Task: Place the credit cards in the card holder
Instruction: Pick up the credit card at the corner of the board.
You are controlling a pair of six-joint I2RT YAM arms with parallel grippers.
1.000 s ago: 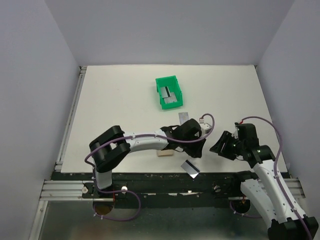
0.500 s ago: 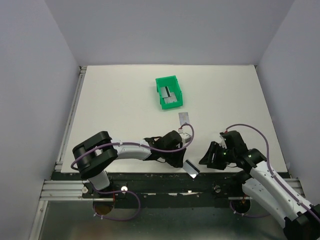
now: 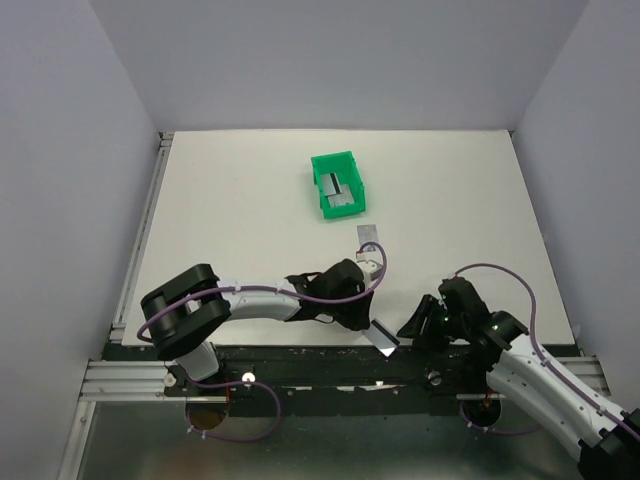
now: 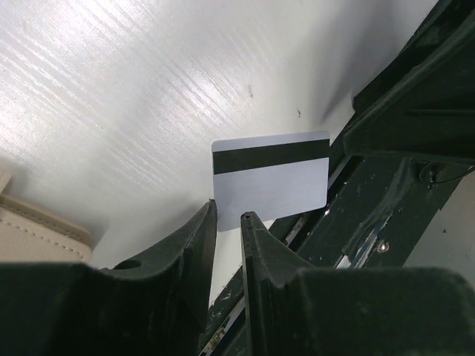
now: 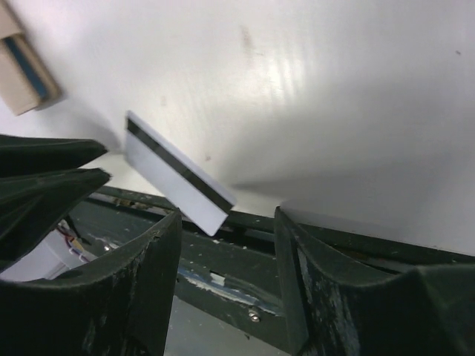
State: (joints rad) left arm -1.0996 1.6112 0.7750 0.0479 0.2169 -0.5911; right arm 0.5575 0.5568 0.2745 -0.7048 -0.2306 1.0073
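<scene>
The far and left stretches of the white table [image 3: 230,200] give open passage, broken only by the green plastic bin [image 3: 337,185] and, nearer, a loose silver-grey card [image 3: 370,236]. Along the near edge room is tight. The left arm [image 3: 260,297] lies stretched across it, and the left gripper [image 4: 228,221] is at the corner of the striped silver-grey card [image 4: 271,178], which overhangs the dark metal rail [image 3: 300,352]. The right gripper [image 5: 226,219], jaws wide, blocks that card's right side. The tan soft card holder [image 4: 37,230] lies just beside the left gripper, hidden from above by the arm.
</scene>
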